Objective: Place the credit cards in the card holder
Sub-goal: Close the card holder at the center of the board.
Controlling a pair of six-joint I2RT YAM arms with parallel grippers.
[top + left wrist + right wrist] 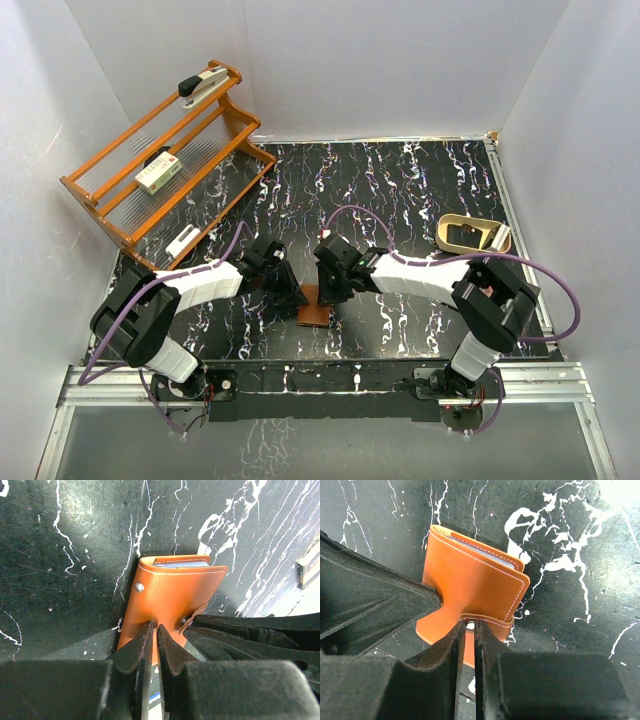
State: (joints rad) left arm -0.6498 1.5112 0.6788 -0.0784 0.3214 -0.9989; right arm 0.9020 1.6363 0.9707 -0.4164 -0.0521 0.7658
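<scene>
Orange-brown leather is seen in the top view at the near middle of the black, white-veined worktop: this is the card holder. It is reached from the left by the left jaws and from the right by the right jaws, and both arms are bent towards it. At the far left a wooden rack is placed, with a stapler on its top and a white-and-green box on a shelf. A tan curved object lies well apart at the right.

In the left wrist view the card holder is folded. Its cover is touched by the left jaws, which are almost fully closed. Pale blue edges of the credit cards are seen inside the far opening. A metal stud is on the cover, and the right jaws are seen at the snap tab.

In the right wrist view the right jaws are closed on the snap tab, which is wrapped around the holder's edge. The left jaws are touching the cover from the left. Whether the holder is resting on the worktop cannot be told.
</scene>
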